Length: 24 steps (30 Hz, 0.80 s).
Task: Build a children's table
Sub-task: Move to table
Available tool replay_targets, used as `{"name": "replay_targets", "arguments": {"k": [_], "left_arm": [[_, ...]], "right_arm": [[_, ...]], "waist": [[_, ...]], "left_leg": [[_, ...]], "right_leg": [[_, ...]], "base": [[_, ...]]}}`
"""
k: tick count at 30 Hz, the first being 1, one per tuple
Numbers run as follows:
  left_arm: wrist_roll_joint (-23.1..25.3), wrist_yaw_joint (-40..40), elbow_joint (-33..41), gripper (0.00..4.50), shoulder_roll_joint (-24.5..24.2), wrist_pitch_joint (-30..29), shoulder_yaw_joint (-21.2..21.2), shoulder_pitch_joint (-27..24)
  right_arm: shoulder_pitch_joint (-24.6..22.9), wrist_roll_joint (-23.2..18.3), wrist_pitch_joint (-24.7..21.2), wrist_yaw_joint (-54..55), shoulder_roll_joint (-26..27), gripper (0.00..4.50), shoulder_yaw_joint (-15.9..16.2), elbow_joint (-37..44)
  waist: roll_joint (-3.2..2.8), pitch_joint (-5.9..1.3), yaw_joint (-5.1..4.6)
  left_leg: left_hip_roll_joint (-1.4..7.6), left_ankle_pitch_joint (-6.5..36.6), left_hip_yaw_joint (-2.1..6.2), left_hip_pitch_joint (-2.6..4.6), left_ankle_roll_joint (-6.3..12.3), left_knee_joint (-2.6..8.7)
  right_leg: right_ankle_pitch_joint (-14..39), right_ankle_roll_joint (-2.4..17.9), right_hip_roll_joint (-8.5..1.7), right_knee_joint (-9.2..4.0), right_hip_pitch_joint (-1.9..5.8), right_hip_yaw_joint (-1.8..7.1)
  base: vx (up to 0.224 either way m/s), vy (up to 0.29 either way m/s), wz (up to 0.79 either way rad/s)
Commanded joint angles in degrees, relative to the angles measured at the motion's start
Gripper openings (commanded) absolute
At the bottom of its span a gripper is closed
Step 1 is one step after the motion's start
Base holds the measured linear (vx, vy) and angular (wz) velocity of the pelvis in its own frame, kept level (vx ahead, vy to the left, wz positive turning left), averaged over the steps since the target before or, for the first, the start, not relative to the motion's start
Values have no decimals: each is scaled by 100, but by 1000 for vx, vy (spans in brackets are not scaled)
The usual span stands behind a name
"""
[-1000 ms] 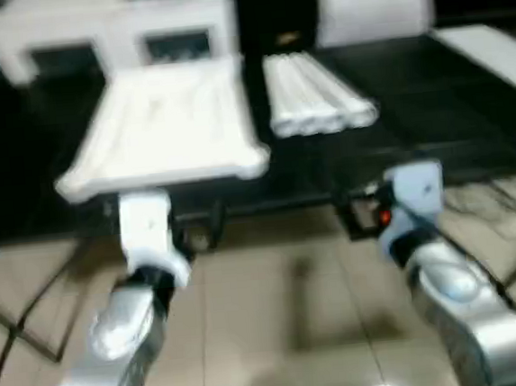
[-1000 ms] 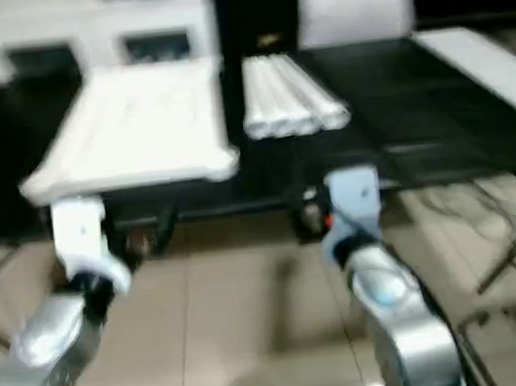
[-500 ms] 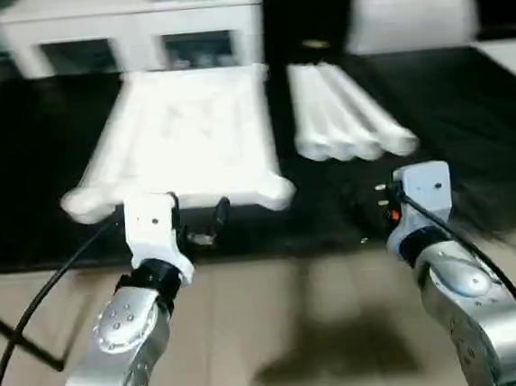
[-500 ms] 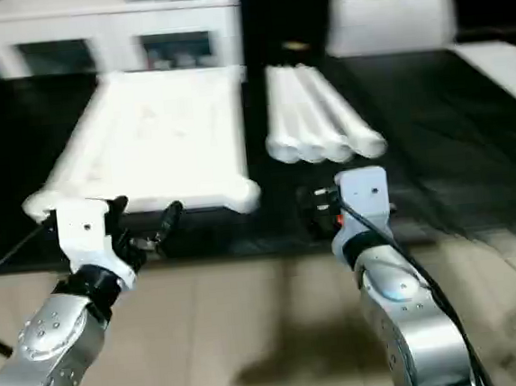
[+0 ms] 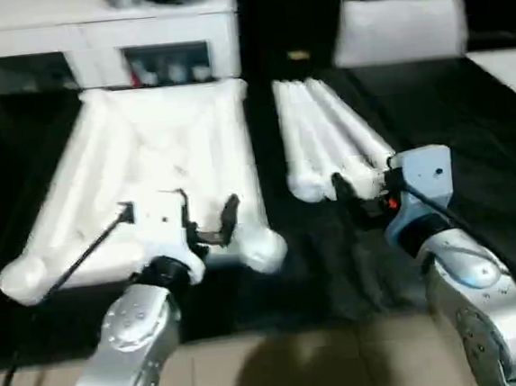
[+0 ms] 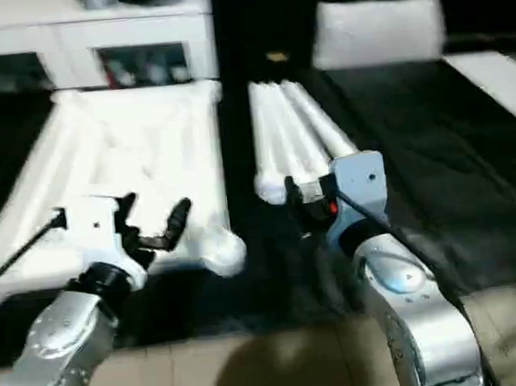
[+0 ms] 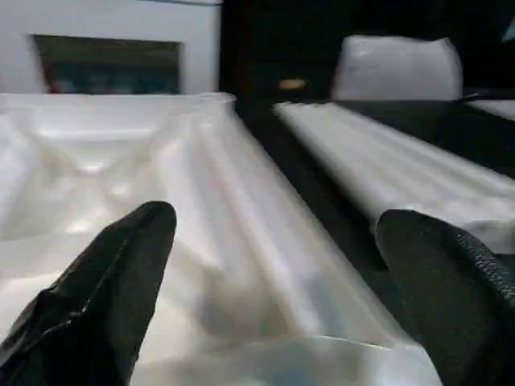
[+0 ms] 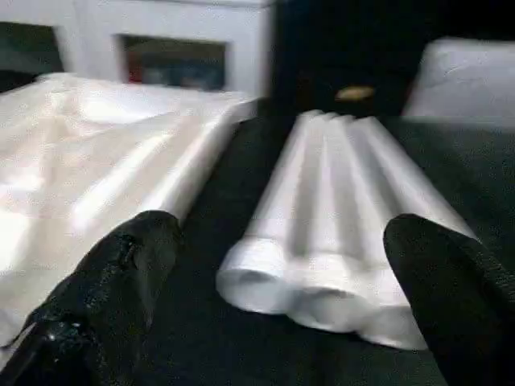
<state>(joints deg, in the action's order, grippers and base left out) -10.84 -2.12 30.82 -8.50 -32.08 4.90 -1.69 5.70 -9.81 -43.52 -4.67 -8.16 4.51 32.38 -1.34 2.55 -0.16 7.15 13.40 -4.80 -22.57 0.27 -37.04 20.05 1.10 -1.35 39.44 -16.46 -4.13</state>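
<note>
Nearest the camera, two silver forearms reach out from a tan tiled floor (image 5: 283,371) over the edge of a black cloth-covered table (image 5: 469,129).

The left gripper (image 5: 208,217) hangs with its two black fingers (image 7: 113,281) spread wide, holding nothing, above the near edge of the top (image 5: 164,156). That top is white glossy plastic, rectangular, lying underside up, with raised ribs running along its length and rounded bulging sockets at the two near corners. The near right socket (image 5: 261,247) sits just beside the gripper; the near left socket (image 5: 21,277) lies close to the table's front edge. A thin black cable (image 5: 74,263) crosses the top's near left part.

The right gripper (image 6: 304,198) is also spread open and empty, its rubbery black fingers (image 8: 113,281) poised at the near ends of the legs (image 5: 325,133). The legs are long, round, smooth white tubes lying side by side and touching each other in one flat row, running away from the robot; I count three near ends clearly in the right wrist view. A narrow strip of black cloth separates the legs from the top's right edge.

To the right of the legs the black cloth lies bare and wide. A flat white panel (image 5: 510,72) rests at the far right edge.

Farthest back stand a white cabinet (image 5: 100,44) with dark compartments, behind the top, and a white cushion-like block (image 5: 397,27) beyond the legs.
</note>
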Motion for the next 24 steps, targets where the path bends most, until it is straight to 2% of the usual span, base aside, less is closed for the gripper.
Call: {"name": "replay_targets", "arguments": {"k": [1, 2, 3, 4, 5, 6, 7, 8, 9, 10, 11, 12, 13, 14, 15, 17, 18, 19, 20, 21, 22, 23, 24], "left_arm": [[131, 15, 20, 447, 27, -34, 94, 80], [205, 36, 12, 447, -10, -79, 109, 93], [208, 37, 12, 447, -12, -82, 109, 93], [254, 77, 1, 447, -22, -100, 105, 105], [236, 91, -4, 447, -14, -115, 67, 110], [235, 71, 6, 447, -80, -166, 20, 119], [230, 36, 13, 447, -126, -189, 11, 120], [230, -81, 34, 447, -271, -209, 14, 122], [238, -130, 40, 447, -316, -206, 16, 121], [220, -263, 53, 447, -400, -180, -10, 100], [172, -331, 59, 447, -417, -163, -45, 69], [96, -423, 77, 447, -448, -173, -100, 31], [50, -477, 88, 447, -469, -179, -132, 6], [-8, -594, 105, 447, -553, -189, -177, -29], [-55, -697, 109, 447, -624, -180, -212, -60], [-143, -1028, 72, 447, -873, -160, -232, -50], [-182, -1240, 30, 447, -1037, -150, -217, -18], [-285, -1620, -95, 447, -1338, -133, -206, 64], [-285, -1620, -95, 447, -1338, -133, -206, 64], [-416, -1874, -167, 447, -1505, -185, -220, 108], [-505, -2196, -238, 447, -1709, -171, -208, 145], [-505, -2196, -238, 429, -1709, -171, -208, 145], [-750, -3193, -518, 411, -2272, -94, -154, 264]], "right_arm": [[-11, -52, -127, -51, -112, 450, -164, 28], [20, -70, -155, -116, -130, 450, -139, 3], [22, -70, -156, -119, -130, 450, -138, 2], [37, -88, -159, -161, -140, 450, -122, -5], [44, -115, -150, -189, -136, 450, -108, -10], [57, -155, -102, -261, -147, 450, -51, -14], [57, -167, -78, -301, -153, 450, -26, -10], [49, -183, -43, -375, -162, 450, 27, -8], [45, -188, -39, -390, -165, 450, 44, -11], [28, -173, -2, -409, -179, 450, 112, -45], [11, -146, 28, -401, -182, 450, 161, -74], [-2, -182, 17, -427, -163, 450, 184, -103], [-11, -205, 8, -443, -148, 450, 197, -117], [-16, -202, -23, -457, -157, 450, 240, -129], [-27, -175, -38, -486, -194, 450, 289, -135], [-5, -99, -32, -624, -390, 450, 392, -172], [6, -216, -38, -731, -385, 450, 348, -187], [48, -296, -112, -799, -389, 450, 270, -223], [48, -296, -112, -799, -389, 450, 270, -223], [86, -254, -72, -815, -419, 450, 270, -256], [131, -237, -35, -842, -452, 450, 259, -297], [131, -237, -35, -842, -452, 450, 259, -297], [238, -363, 57, -1231, -692, 450, 283, -429]], "waist": [[-212, -335, -196], [-175, -295, -208], [-138, -294, -220], [-62, -263, -214], [-10, -246, -211], [446, -307, -83], [429, -212, 31], [416, -310, 126], [398, -322, 118], [297, -296, 105], [248, -304, 84], [115, -271, 56], [91, -238, 39], [12, -190, 36], [29, -121, 11], [41, -82, 9], [29, -1, -7], [-3, 2, -3], [11, 1, -5], [13, -6, -23], [3, 2, 0], [3, 2, 0], [20, -6, 9]], "left_leg": [[935, -464, 800, 955, 1917, 544], [894, -781, 711, 875, 2018, 578], [856, -1025, 627, 836, 2098, 609], [775, -1119, 402, 734, 2172, 677], [735, -1145, 319, 678, 2208, 668], [11, -270, -217, 255, 1533, 243], [-115, 170, -155, -11, 1208, 17], [70, -264, 68, -41, 593, 17], [72, -749, 76, -60, 378, 156], [32, -1410, 35, -30, 55, 270], [54, -1555, 31, 24, -46, 279], [216, -1262, 71, 130, -308, 395], [286, -949, 98, 141, -406, 458], [379, -92, 98, 224, -551, 511], [406, 670, 90, 246, -595, 584], [412, 1269, 79, 291, -563, 615], [396, 1928, 61, 312, -497, 645], [386, 2064, 83, 305, -495, 659], [382, 2100, 78, 312, -492, 658], [398, 2031, 87, 289, -492, 664], [380, 1967, 82, 289, -472, 667], [380, 1967, 82, 289, -472, 667], [361, 1790, 80, 259, -411, 676]], "right_leg": [[154, -509, -190, 315, -775, 109], [-38, -651, -205, 366, -803, 114], [-209, -740, -212, 378, -831, 111], [-614, -735, -241, 301, -862, 130], [-944, -626, -308, 147, -862, 206], [-2089, -367, -597, -722, -464, 678], [-1532, -208, -1106, -976, -204, 1004], [-2231, 197, -1287, -752, 6, 1057], [-3065, 259, -1076, -581, 32, 896], [-4577, 295, -697, -467, -36, 722], [-4942, 325, -607, -437, -78, 675], [-4089, 647, -523, -483, -120, 550], [-3365, 773, -524, -532, -121, 512], [-1896, 971, -537, -638, -181, 504], [-784, 1062, -550, -718, -211, 530], [173, 1027, -562, -807, -260, 548], [1303, 832, -599, -928, -351, 586], [1752, 690, -629, -951, -365, 601], [1889, 622, -625, -975, -391, 604], [1852, 589, -629, -963, -387, 610], [1886, 555, -630, -983, -409, 620], [1886, 555, -630, -983, -409, 620], [1792, 551, -628, -958, -399, 634]], "base": [[225, 39, 6], [225, 39, 6], [166, 31, 4], [138, -23, 0], [138, -23, 0], [111, -79, 1], [76, -92, -5], [76, -92, -5], [67, -72, -13], [55, -68, -4], [55, -68, -4], [0, 0, 0], [0, 0, 0], [0, 0, 0], [-55, 24, -1], [-67, 28, 5], [-72, 17, 6], [-67, 4, 1], [-92, 4, 0], [-55, -1, -2], [0, 0, 0], [0, 0, 0], [0, 0, 0]]}}
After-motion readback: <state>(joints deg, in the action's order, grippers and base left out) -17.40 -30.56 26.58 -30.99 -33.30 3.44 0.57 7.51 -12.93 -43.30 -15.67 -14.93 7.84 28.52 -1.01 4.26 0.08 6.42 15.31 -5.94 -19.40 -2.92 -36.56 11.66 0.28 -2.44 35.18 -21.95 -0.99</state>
